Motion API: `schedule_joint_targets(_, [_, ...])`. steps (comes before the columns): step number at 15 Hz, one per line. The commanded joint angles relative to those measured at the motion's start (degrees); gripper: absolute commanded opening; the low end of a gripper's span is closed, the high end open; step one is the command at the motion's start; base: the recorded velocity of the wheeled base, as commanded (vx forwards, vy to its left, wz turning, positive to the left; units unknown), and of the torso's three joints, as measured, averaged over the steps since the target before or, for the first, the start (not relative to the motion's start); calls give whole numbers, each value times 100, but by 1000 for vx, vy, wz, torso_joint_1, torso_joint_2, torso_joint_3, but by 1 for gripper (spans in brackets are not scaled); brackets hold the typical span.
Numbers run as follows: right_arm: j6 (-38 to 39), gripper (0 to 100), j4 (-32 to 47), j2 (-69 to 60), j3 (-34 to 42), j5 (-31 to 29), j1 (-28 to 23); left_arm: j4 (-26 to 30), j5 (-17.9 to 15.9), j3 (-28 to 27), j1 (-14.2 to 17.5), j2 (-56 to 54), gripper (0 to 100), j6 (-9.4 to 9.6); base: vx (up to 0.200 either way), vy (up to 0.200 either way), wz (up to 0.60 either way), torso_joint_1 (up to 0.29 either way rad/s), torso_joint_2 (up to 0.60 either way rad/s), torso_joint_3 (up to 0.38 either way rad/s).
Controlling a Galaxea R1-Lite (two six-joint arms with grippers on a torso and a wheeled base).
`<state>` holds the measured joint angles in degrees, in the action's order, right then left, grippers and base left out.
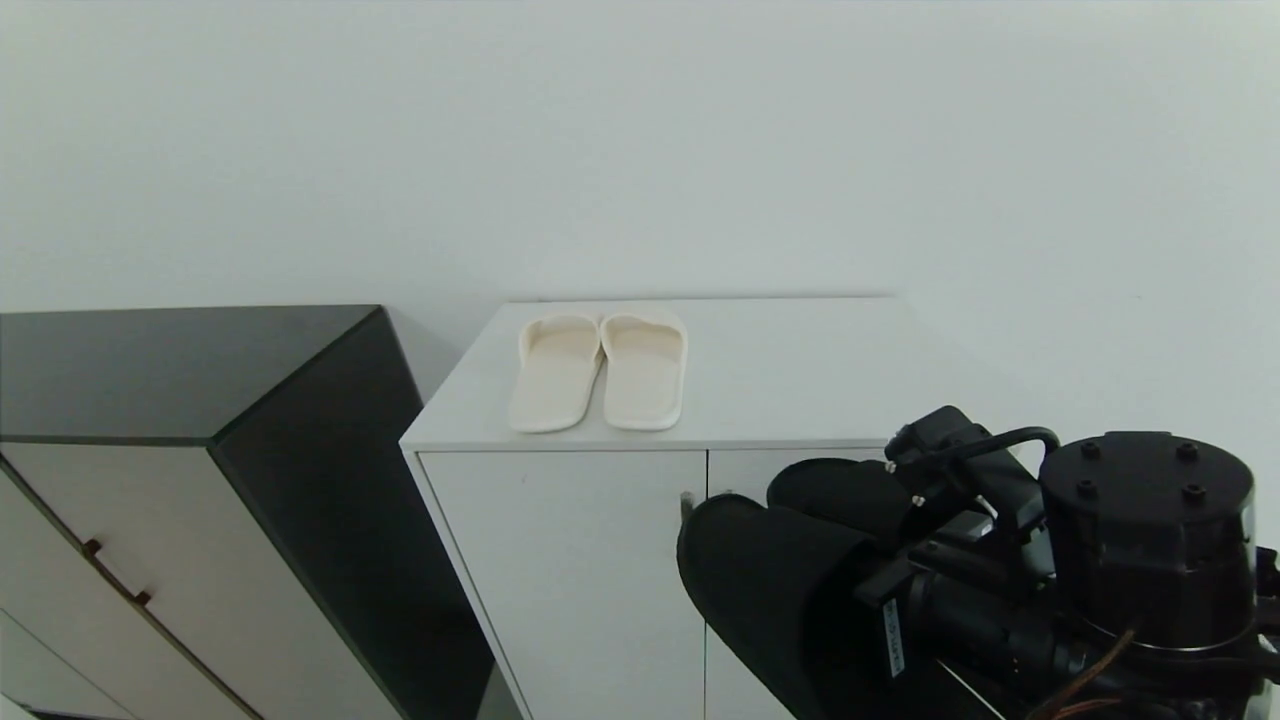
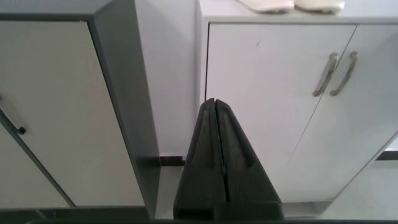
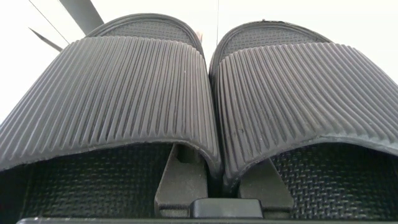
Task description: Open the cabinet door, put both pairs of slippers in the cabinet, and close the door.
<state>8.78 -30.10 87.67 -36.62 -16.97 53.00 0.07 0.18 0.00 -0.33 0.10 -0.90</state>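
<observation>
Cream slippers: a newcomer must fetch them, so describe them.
Find the white cabinet beside the dark-topped cabinet. On its top, toward the left end, lie the cream slippers side by side; the black pair is in the right gripper.

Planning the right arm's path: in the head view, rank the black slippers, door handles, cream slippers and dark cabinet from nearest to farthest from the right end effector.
1. The black slippers: held in the right end effector.
2. The door handles: just left of the black slippers.
3. The cream slippers: on the white cabinet top, farther left.
4. The dark cabinet: far left.
</observation>
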Motion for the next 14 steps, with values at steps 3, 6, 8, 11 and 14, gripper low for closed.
schedule_joint_targets(3, [-8, 0, -5, 30, 6, -8, 70, 1, -18, 0, -2, 8, 100, -24, 0, 0, 0, -216, 528, 320])
schedule_joint_targets(6, [-52, 0, -5, 30, 23, 1, 70, 1, -18, 0, -2, 8, 100, -24, 0, 0, 0, -199, 515, 316])
schedule_joint_targets(8, [-52, 0, -5, 57, 23, 9, 70, 1, -18, 0, -2, 8, 100, -15, 0, 0, 0, -190, 508, 312])
schedule_joint_targets(11, [-52, 0, -5, 57, 23, 9, 70, 1, -18, 0, -2, 8, 100, -15, 0, 0, 0, -173, 489, 320])
schedule_joint_targets(14, [-52, 0, -14, 22, 59, 80, 78, 10, -27, 0, -2, 8, 100, -15, 0, 0, 0, -147, 469, 326])
